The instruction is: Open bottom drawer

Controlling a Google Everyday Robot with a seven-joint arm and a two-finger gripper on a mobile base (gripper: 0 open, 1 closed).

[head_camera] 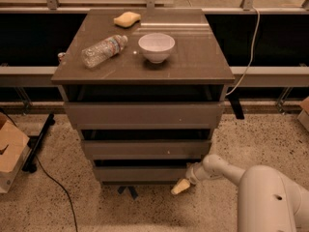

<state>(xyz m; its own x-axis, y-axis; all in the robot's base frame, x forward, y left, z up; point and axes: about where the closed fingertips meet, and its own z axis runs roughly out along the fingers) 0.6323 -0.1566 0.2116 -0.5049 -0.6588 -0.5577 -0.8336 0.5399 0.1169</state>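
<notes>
Bottom drawer [145, 174] sits lowest of three stacked fronts under the counter's [203, 69] front edge, just above the floor. Its long axis runs left to right, parallel to that edge, and its flat face points out toward the camera. It looks shut or barely out. On the counter, a plastic bottle [104, 50] lies on its side near the left edge. A sponge [127, 19] rests by the far edge, and a white bowl [156, 46] stands upright near the middle. All three are well clear of the job. Below the front right corner, the gripper [181, 186] hangs low at the drawer's right end. That is probably because a handleless front offers only an edge to catch. The gripper is open.
</notes>
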